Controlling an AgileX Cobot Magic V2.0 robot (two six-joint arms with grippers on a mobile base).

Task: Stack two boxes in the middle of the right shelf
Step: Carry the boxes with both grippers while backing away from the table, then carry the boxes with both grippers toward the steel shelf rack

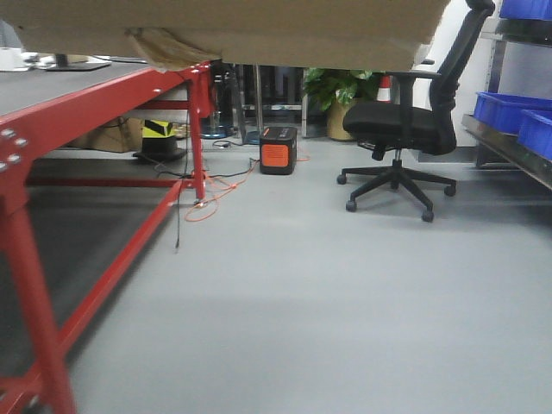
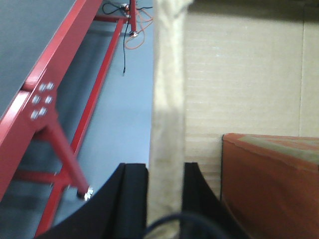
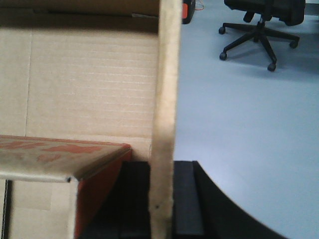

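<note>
The big box (image 1: 259, 26) hangs across the top of the front view, well above the grey floor (image 1: 302, 302). The left claw (image 2: 165, 172) pinches 1 side wall and the right claw (image 3: 161, 167) the other, both clamped on cardboard. Inside lies what seems to be the second box (image 3: 50, 149), orange-printed. A red table (image 1: 95, 103) stands left. A black chair (image 1: 401, 129) and the steel shelf (image 1: 507, 147) with blue bins (image 1: 509, 108) stand right.

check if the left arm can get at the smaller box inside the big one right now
Probably not: the left gripper is shut on a wall of the big box. The smaller box sits close beside it inside, but letting go would likely tip the load.
</note>
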